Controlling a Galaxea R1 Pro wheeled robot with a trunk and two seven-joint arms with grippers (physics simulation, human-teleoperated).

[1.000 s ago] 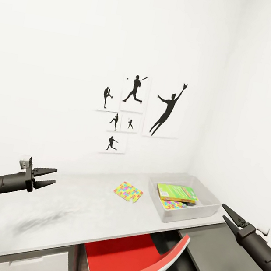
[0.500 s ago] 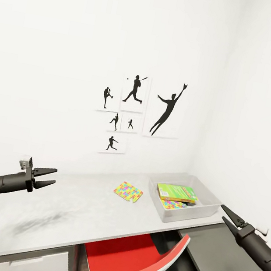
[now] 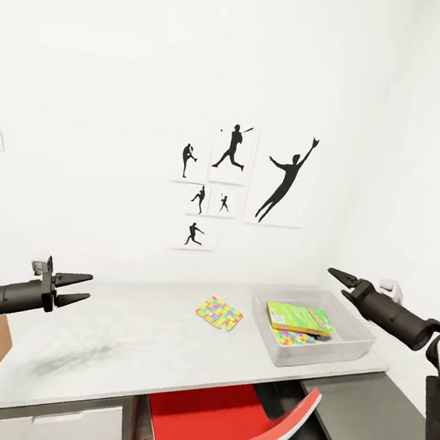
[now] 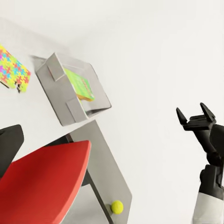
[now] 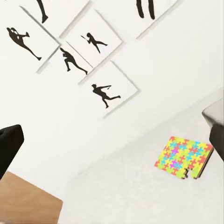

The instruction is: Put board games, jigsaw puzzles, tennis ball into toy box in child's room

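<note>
The loose jigsaw puzzle [image 3: 219, 313] lies flat on the table [image 3: 118, 346], just beside the toy box [image 3: 365, 341] on the side away from the right gripper [image 3: 336, 275]. That gripper hangs short of the toy box and to its right, its two fingers wide open and holding nothing. Inside the bin, below and in front of it, a green-edged board game [image 3: 299, 318] rests on top of a second puzzle sheet [image 3: 291, 337].

The left gripper [image 3: 81, 288] hovers over the bare part of the table, well apart from the puzzle, which lies ahead of its fingertips toward the toy box; its fingers stand open and empty.

In the left wrist view the tennis ball [image 4: 116, 206] sits on the lower dark cabinet [image 4: 100, 163], past the red chair [image 4: 42, 182].

The step in hand looks like fetching the loose puzzle. The sheet is thin and flat, so a pinch from above will likely slip. Better to come down low at one edge, slide a finger under a corner or drag it toward the table edge, then close gently. The right gripper is nearer and would need only to clear the bin wall on its way across.
</note>
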